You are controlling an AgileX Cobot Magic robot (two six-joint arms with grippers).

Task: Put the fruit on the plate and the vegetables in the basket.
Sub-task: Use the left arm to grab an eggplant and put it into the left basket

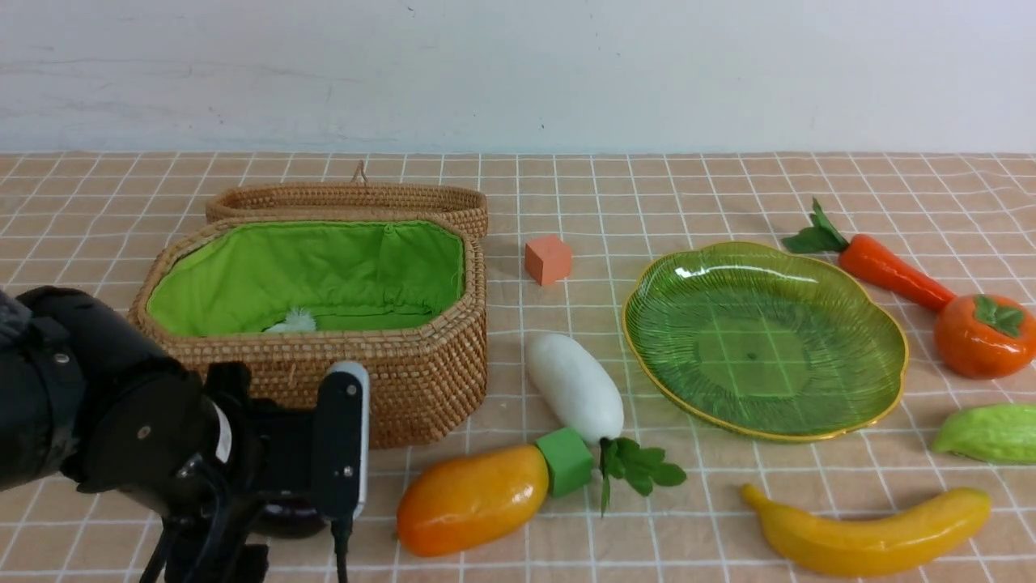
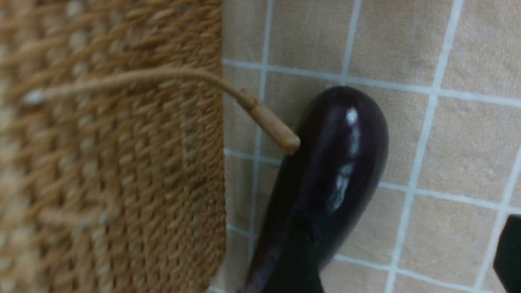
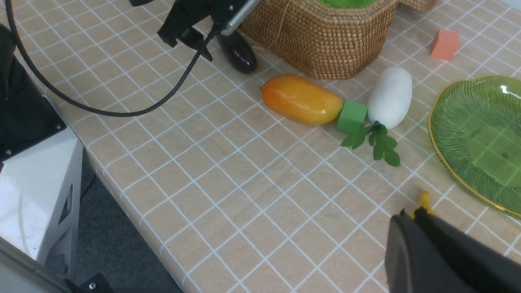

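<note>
The open wicker basket (image 1: 421, 380) with green lining stands at the left, the green glass plate (image 1: 765, 340) at the right. The purple eggplant (image 2: 329, 179) lies on the cloth against the basket's front wall, beside one finger of my open left gripper (image 2: 401, 268), whose other finger (image 2: 508, 260) stands well clear. On the cloth lie the mango (image 1: 469, 498), radish (image 1: 575, 385), banana (image 1: 870, 534), cucumber (image 1: 991, 433), persimmon (image 1: 983, 336) and carrot (image 1: 886, 271). My right gripper (image 3: 413, 213) is shut and empty, held high on the near side, short of the banana; the front view does not show it.
A green cube (image 1: 566, 461) sits between mango and radish. An orange cube (image 1: 548, 259) lies behind them. The basket's lid (image 1: 348, 198) rests behind it, and a cord with a wooden toggle (image 2: 270, 128) hangs from its wall. The table's near edge (image 3: 134, 211) drops to the floor.
</note>
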